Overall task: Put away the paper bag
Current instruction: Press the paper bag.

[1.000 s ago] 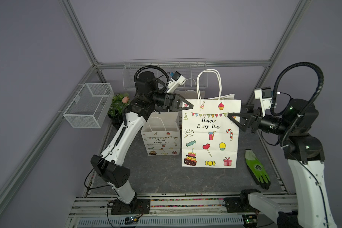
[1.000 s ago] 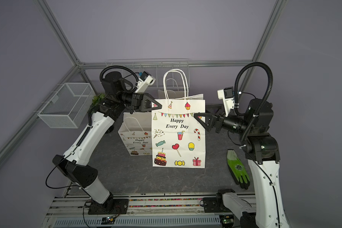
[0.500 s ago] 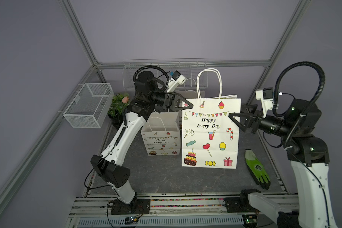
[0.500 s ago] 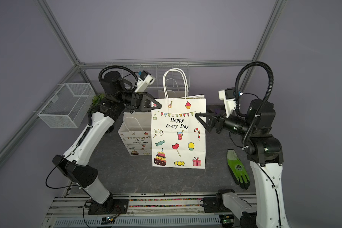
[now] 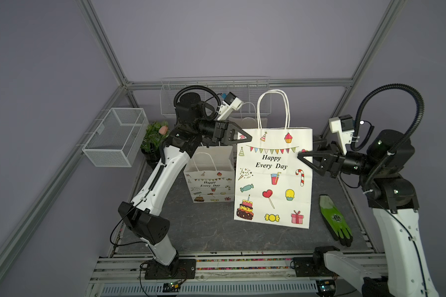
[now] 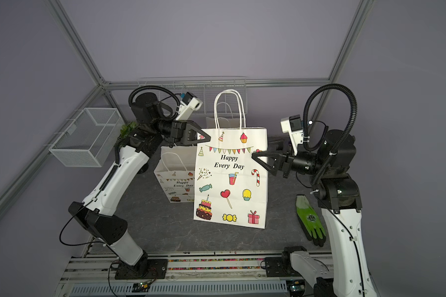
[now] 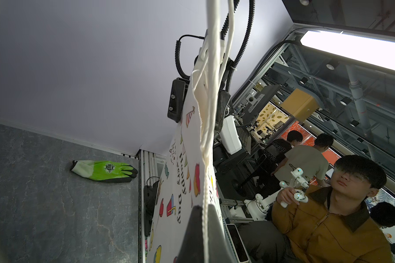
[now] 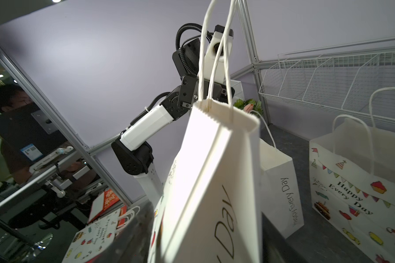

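Note:
A tall white paper bag (image 5: 273, 180) (image 6: 229, 180) printed "Happy Every Day" is held upright above the table, its twin rope handles (image 5: 272, 108) up. My left gripper (image 5: 250, 138) (image 6: 209, 138) is shut on the bag's upper left edge; in the left wrist view the edge (image 7: 203, 159) runs between the closed fingers of the gripper (image 7: 205, 209). My right gripper (image 5: 300, 155) (image 6: 254, 155) straddles the bag's right side near the top. In the right wrist view the bag (image 8: 214, 182) fills the gap of that gripper (image 8: 205, 236), whose left finger is blurred.
A smaller printed bag (image 5: 210, 180) stands left of the big one, and another bag (image 8: 363, 182) sits behind. A green glove (image 5: 336, 218) lies at the right. A wire basket (image 5: 116, 137) hangs on the left wall, a wire rack (image 5: 214, 95) on the back, a plant (image 5: 155, 136) in the corner.
The right gripper's jaws have narrowed round the bag's right side. The left gripper has stayed where it was, but the bag has tilted.

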`<action>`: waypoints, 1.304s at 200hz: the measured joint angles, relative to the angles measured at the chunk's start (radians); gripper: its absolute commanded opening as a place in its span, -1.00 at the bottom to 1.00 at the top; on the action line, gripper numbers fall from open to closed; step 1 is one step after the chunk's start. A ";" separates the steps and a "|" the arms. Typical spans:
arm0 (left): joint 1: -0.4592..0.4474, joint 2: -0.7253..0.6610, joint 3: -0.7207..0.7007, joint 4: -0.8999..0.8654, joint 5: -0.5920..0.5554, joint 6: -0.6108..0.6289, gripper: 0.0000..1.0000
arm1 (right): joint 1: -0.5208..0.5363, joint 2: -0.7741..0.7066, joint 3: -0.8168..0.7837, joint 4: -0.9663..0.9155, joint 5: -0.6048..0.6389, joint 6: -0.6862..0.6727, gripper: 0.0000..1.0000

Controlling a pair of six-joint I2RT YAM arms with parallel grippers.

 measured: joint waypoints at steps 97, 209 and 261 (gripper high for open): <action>0.000 0.000 -0.038 0.120 0.003 -0.093 -1.00 | 0.000 0.048 0.087 -0.205 0.076 -0.101 0.42; 0.000 0.000 -0.099 0.150 -0.002 -0.101 -1.00 | 0.000 0.036 0.087 -0.217 0.143 -0.101 -0.01; 0.000 0.000 -0.099 0.149 -0.013 -0.101 -1.00 | 0.002 0.043 0.087 -0.217 0.140 -0.094 -0.11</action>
